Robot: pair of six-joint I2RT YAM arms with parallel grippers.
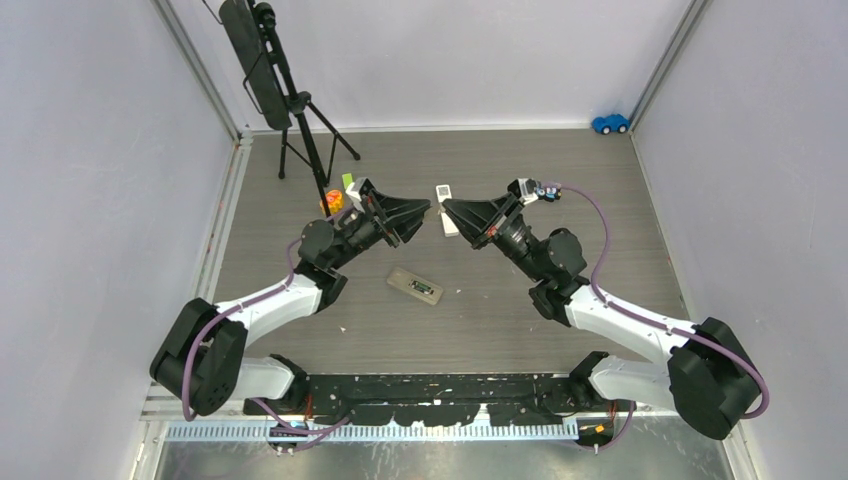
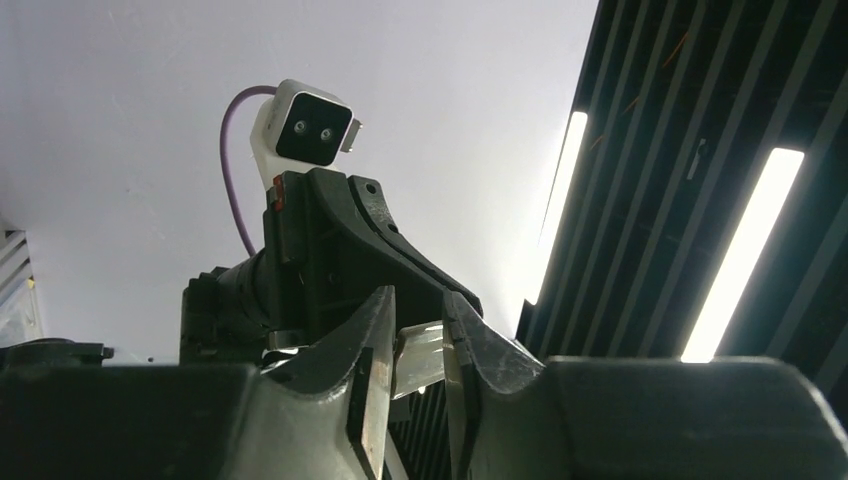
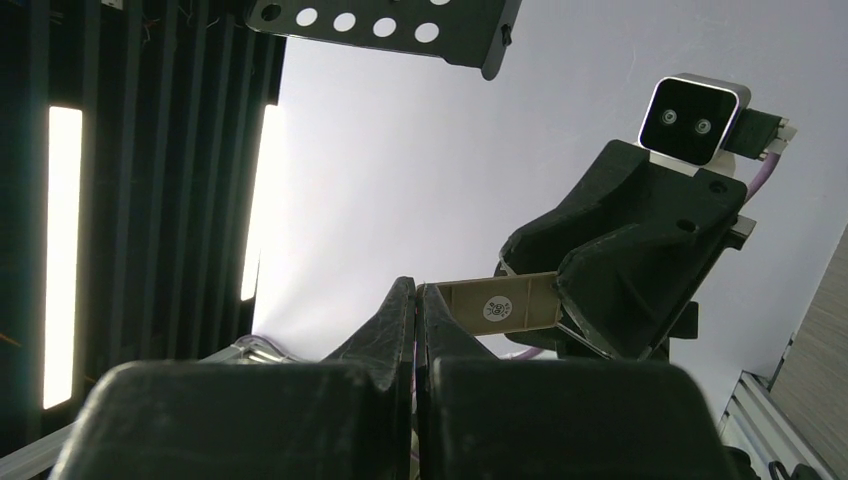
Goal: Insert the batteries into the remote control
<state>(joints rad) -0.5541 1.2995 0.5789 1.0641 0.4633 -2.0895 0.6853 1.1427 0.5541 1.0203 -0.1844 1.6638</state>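
Left gripper (image 2: 418, 305) is closing on one beige plate (image 3: 505, 305) that right gripper clamps mid-air.
Remote control (image 1: 415, 288) nearby on grey wood-grain table (image 1: 560, 170); tripod (image 1: 305, 130), blue toy car (image 1: 610, 123) at back; white walls.

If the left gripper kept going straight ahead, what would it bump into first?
The left gripper would meet the flat piece first: it sits between the fingers, with the right gripper shut on its other end. Right behind it is the right gripper itself, pointing back.
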